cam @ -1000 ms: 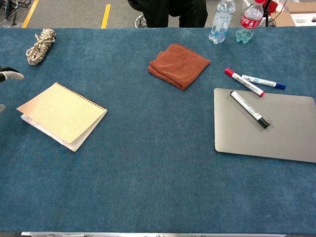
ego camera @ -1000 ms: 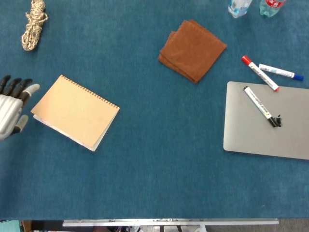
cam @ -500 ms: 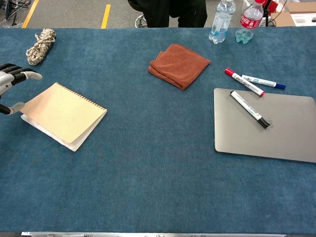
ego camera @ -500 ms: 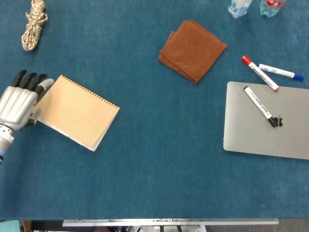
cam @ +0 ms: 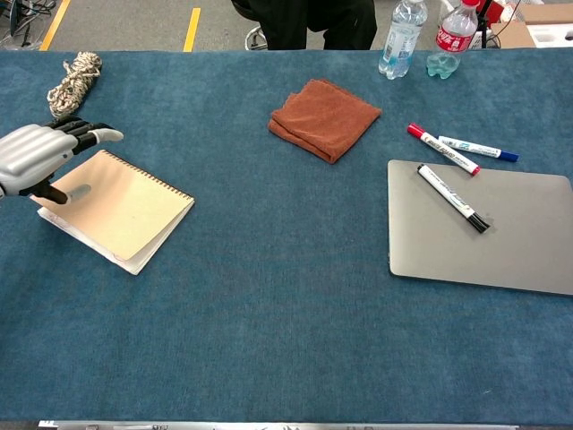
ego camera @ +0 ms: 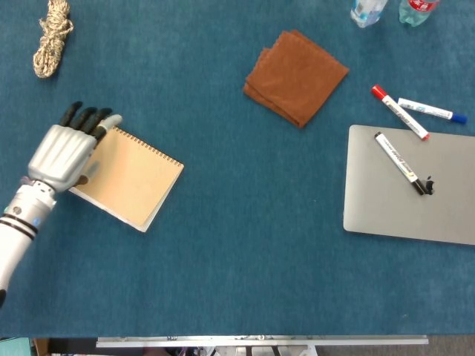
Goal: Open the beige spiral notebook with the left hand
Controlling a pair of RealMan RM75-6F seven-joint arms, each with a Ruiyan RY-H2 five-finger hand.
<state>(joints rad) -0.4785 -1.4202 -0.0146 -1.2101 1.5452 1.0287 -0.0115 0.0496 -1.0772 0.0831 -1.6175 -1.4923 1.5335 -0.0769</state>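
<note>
Left hand: the left hand (ego camera: 63, 152) (cam: 36, 157) sits at the left of both views, over the left corner of the notebook, fingers (ego camera: 87, 117) stretched out and slightly apart, holding nothing; whether it touches the cover I cannot tell.
Notebook: the beige spiral notebook (ego camera: 128, 173) (cam: 116, 209) lies closed and skewed in the left half of the frame, its wire spine along the upper right edge.
Right hand: not in either view.
Table: blue cloth table (ego camera: 237, 252) (cam: 269, 322).
Rope: a coiled rope (ego camera: 50, 37) (cam: 73, 82) in the upper left corner.
Cloth: a folded brown cloth (ego camera: 295, 76) (cam: 324, 118) at upper centre.
Laptop: a closed grey laptop (ego camera: 415, 204) (cam: 488, 246) at the right, a black-capped marker (ego camera: 402, 163) (cam: 452, 198) lying on its lid.
Markers: a red-capped marker (ego camera: 399, 112) (cam: 443, 149) and a blue-capped marker (ego camera: 432, 110) (cam: 477, 148) just above the laptop.
Bottles: two plastic bottles (ego camera: 369, 11) (cam: 400, 38) at the top right edge.
</note>
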